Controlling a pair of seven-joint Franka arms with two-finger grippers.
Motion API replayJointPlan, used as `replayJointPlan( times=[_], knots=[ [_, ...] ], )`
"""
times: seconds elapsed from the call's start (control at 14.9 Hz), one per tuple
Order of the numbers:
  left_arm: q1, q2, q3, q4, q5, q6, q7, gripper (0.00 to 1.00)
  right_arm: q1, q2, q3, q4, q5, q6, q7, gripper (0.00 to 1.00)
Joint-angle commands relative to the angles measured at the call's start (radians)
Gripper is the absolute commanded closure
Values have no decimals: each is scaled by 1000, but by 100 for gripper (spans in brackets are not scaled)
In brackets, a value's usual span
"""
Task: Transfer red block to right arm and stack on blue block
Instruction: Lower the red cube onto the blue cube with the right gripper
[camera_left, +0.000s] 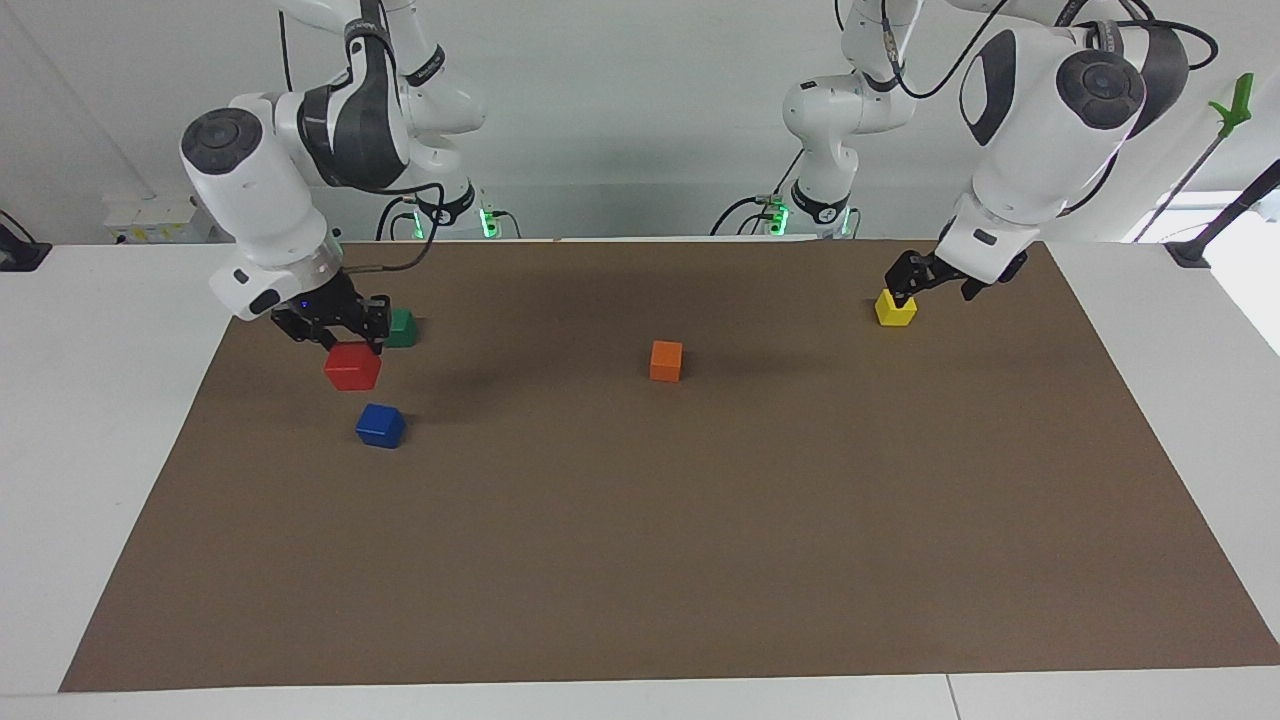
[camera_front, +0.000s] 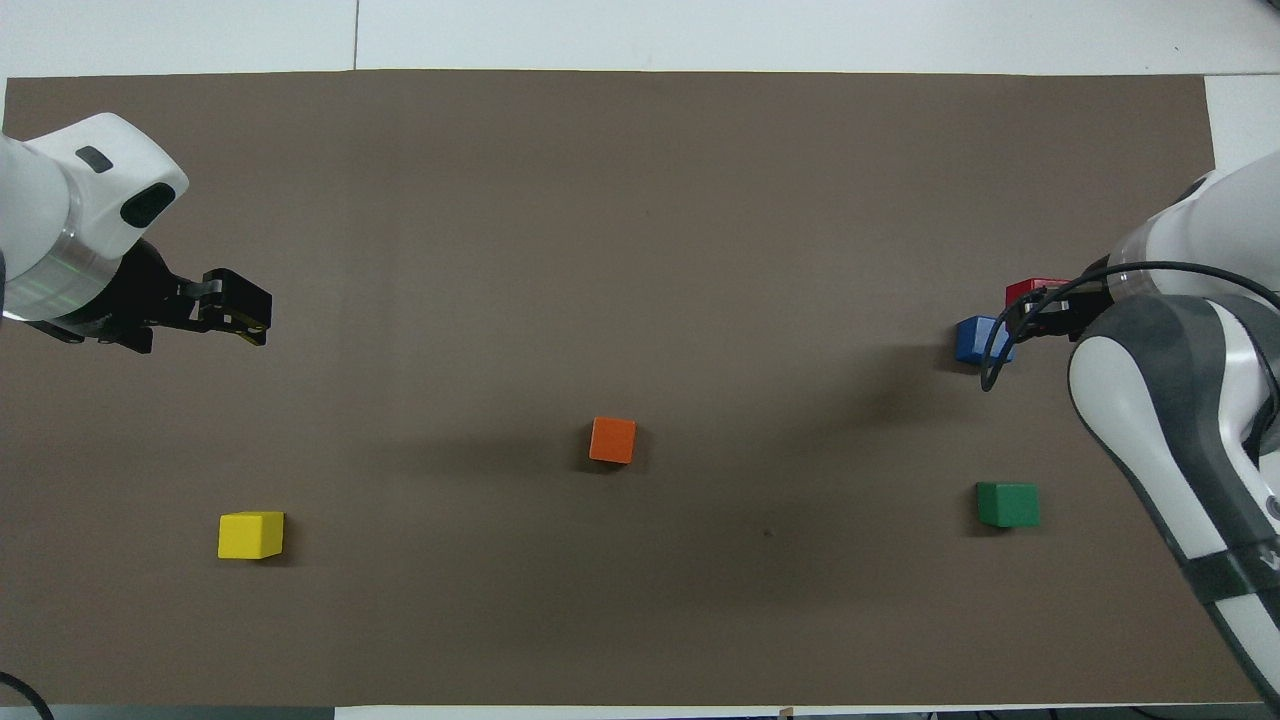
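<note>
at the right arm's end of the table, the red block (camera_left: 352, 366) hangs pinched in the right gripper (camera_left: 345, 338), raised over the brown mat (camera_left: 640, 560) and close to the blue block (camera_left: 380, 425), which sits on the mat a little farther from the robots. from the overhead view the red block (camera_front: 1030, 291) shows only partly past the arm's wrist, beside the blue block (camera_front: 978, 340) rather than squarely over it.

the likely trouble is a misaligned drop: if the cube comes down off-centre or rotated against the blue one, it could tip off or shove the blue block aside. the hold looks to be on the cube's upper part, so a slip or tilt on release is possible too.

a green block (camera_left: 401, 327) rests nearer the robots, just beside the gripper, and a careless swing could knock it. an orange block (camera_left: 666, 360) sits mid-table, well apart. the left gripper (camera_left: 912, 287) waits above the mat, away from the yellow block (camera_left: 895, 307); whether its fingers are spread i cannot tell.
</note>
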Motion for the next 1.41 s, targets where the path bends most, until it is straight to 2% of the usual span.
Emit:
replayJointPlan(
  times=[0.0, 0.13, 0.4, 0.6, 0.81, 1.01, 1.21, 1.34],
  knots=[
    [-25, -19, 43, -22, -23, 52, 8, 0, -7, 34, 4, 9, -26, 5, 32, 100],
    [-33, -13, 78, 1, -74, 75, 11, 0, -5, 40, 5, -5, -26, 10, 32, 100],
    [-65, -8, 93, 2, -65, 99, 45, 0, -7, 48, 4, -66, -28, 85, 48, 100],
    [-68, -19, 93, -2, -65, 95, 50, 0, -15, 64, 4, -69, -28, 102, 74, 100],
    [-69, -43, 95, -2, -65, 87, 50, 0, -15, 69, 4, -71, -29, 113, 106, 100],
    [-68, -100, 95, -53, -65, 59, 51, 0, -15, 74, 4, -92, -29, 146, 126, 100],
    [-69, -86, 98, -53, -65, 142, 60, 0, -13, 71, 4, -106, -42, 159, 143, 100],
    [-71, -80, 98, -51, -65, 138, 61, 0, -13, 69, 4, -114, -42, 160, 143, 100]
  ],
)
